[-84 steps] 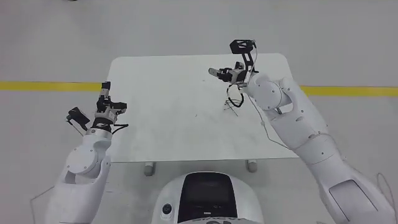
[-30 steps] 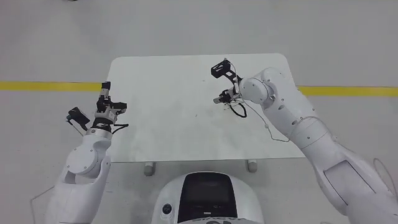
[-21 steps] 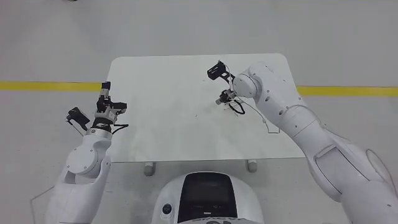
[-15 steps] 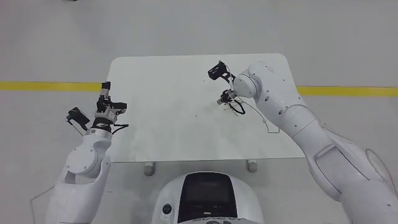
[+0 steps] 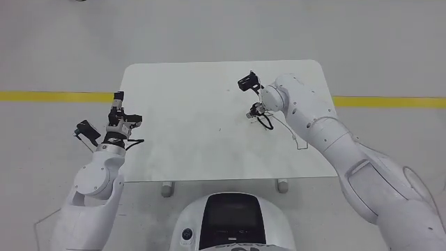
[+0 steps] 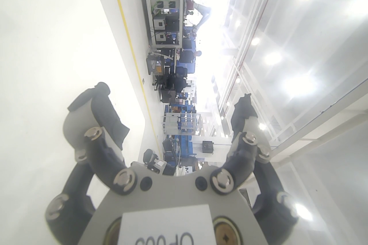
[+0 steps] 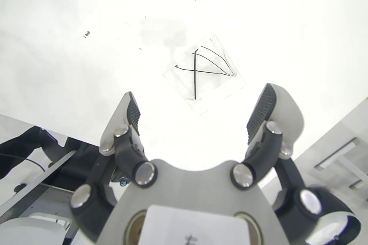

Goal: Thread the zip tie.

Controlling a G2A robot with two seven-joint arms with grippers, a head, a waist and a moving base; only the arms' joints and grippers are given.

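Several thin black zip ties (image 7: pixel 201 68) lie crossed on a clear plastic sheet on the white table (image 5: pixel 188 125). In the top view they show as a small dark tangle (image 5: pixel 265 120) on the table's right half. My right gripper (image 7: pixel 199 92) hangs just above them, pointing down, open, with nothing between its ribbed pads (image 7: pixel 258 108). From above, the right gripper (image 5: pixel 252 110) sits beside the tangle. My left gripper (image 6: pixel 171 94) is open and holds nothing. It stands off the table's left edge (image 5: pixel 122 109), pointing level and away from the robot.
A thin cable (image 5: pixel 289 131) from the right arm droops over the table near the ties. A few dark specks (image 7: pixel 86 33) dot the tabletop. The table's near edge and the robot's base (image 7: pixel 43 160) lie behind the right gripper.
The right arm has swung in and dropped from a raised pose, turning its gripper down over the zip ties. The left arm has kept still.
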